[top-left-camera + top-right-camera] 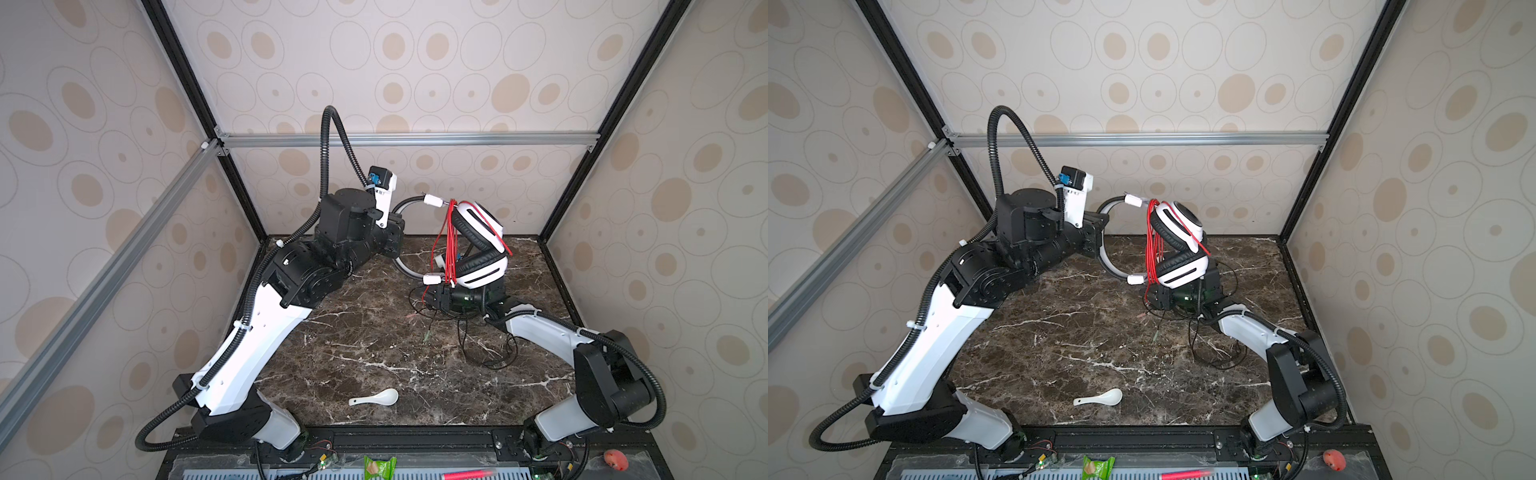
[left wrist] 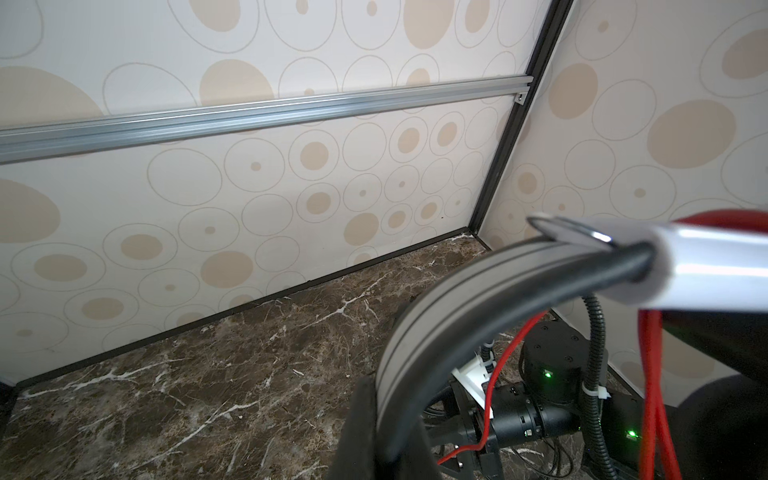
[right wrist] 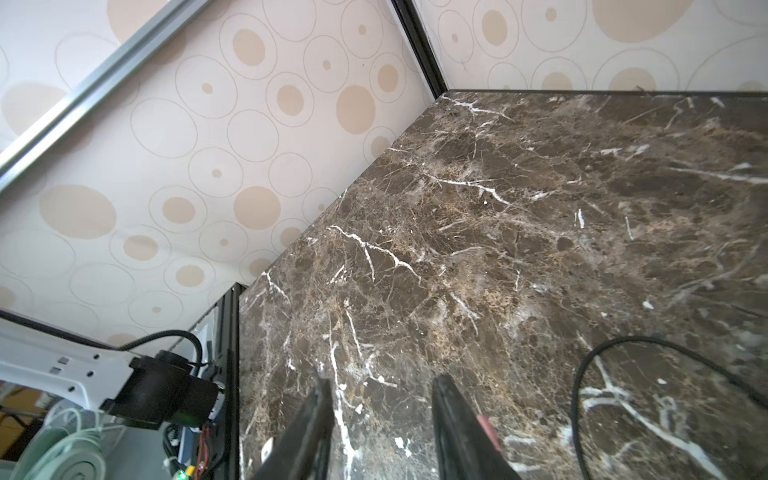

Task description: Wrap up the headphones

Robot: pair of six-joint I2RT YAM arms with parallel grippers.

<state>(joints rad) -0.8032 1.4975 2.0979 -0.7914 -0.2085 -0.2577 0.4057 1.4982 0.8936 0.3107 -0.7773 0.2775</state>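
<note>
**Holding white headset aloft by its band; red cord mostly wound**

Left gripper (image 1: 397,240) is clamped tight on the grey band (image 2: 419,328) of the white headset (image 1: 478,226). The headset hangs clear of the table (image 1: 353,332) at centre-right of both top views, cups toward the right of frame. Probable reason: lifted and steadied this way, it leaves free room all round for a cord to pass.

Red cord (image 1: 451,245) lies in several loops from the upper band end to the lower, with one strand over the upper cup. A short tail drops toward the right gripper (image 3: 382,381) just below. That gripper sits low, jaws partly apart, with nothing between the tips in the right wrist view, so it has no hold on the tail.

Black cord (image 1: 494,357) lies loose on the table, lower right of the headset; its own headset I cannot make out. White spoon (image 1: 376,397) at bottom centre, well apart.
</note>
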